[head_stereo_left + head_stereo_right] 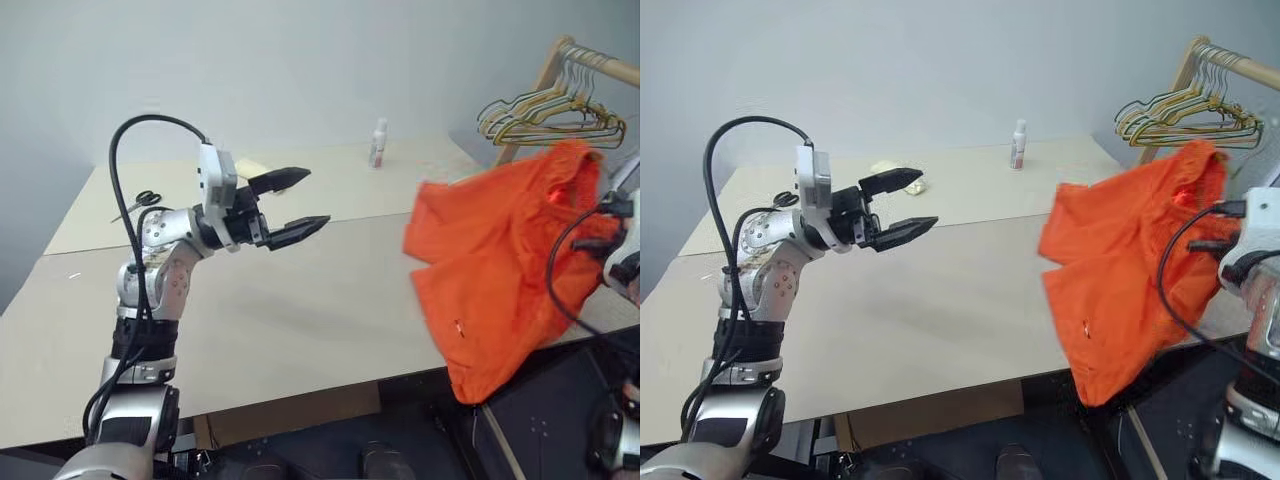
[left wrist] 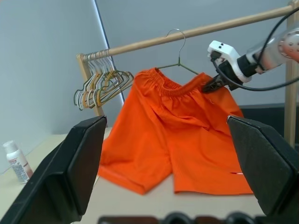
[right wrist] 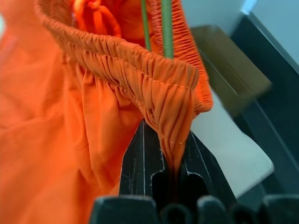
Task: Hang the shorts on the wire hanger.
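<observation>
Soft, even room light falls on the pale table (image 1: 300, 310), with only a faint smudge of shadow on it beside the shorts (image 1: 505, 270), whose near edge is smeared by motion blur (as is the close orange cloth in the right wrist view), and no glare anywhere.

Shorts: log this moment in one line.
shorts: on hanger, waistband pinched | right pincer: shut on shorts | left pincer: open, empty, over table
</observation>
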